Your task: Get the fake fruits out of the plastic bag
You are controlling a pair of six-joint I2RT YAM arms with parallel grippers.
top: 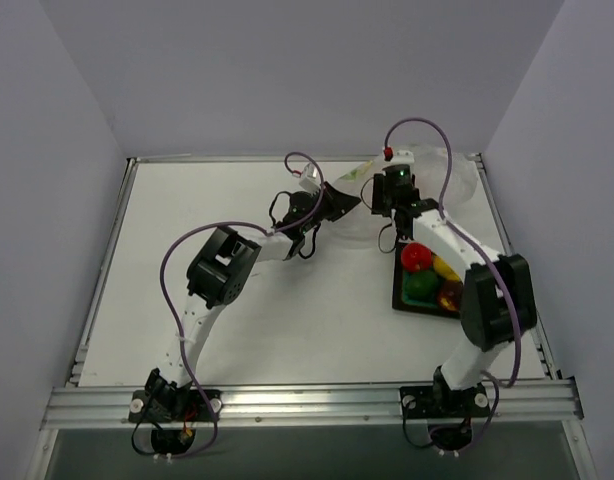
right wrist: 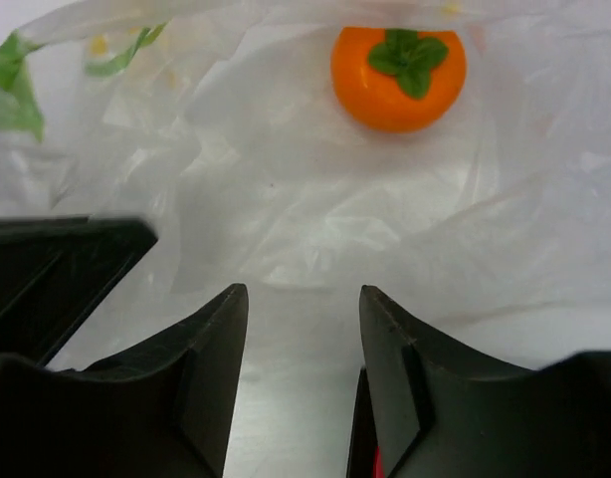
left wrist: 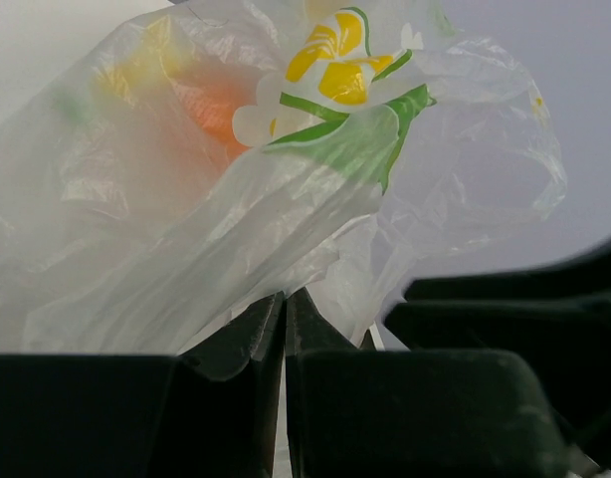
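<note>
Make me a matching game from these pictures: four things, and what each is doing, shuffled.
1. orange plastic fruit with green leaf
2. left gripper
3. right gripper
4. dark square tray

A. open, empty
B. holds red, green, yellow fruits
C. inside thin see-through plastic bag
D. shut, pinching the bag

Pairs: 1-C, 2-D, 3-A, 4-B

White table (top: 287, 310), plastic bag (top: 462, 182) at back, dark tray (top: 399, 300)

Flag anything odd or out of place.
Nothing stands out. The wrinkled see-through plastic bag is pinched in the left gripper; a green-capped orange plastic fruit sits among its folds, ahead of the open right gripper.
</note>
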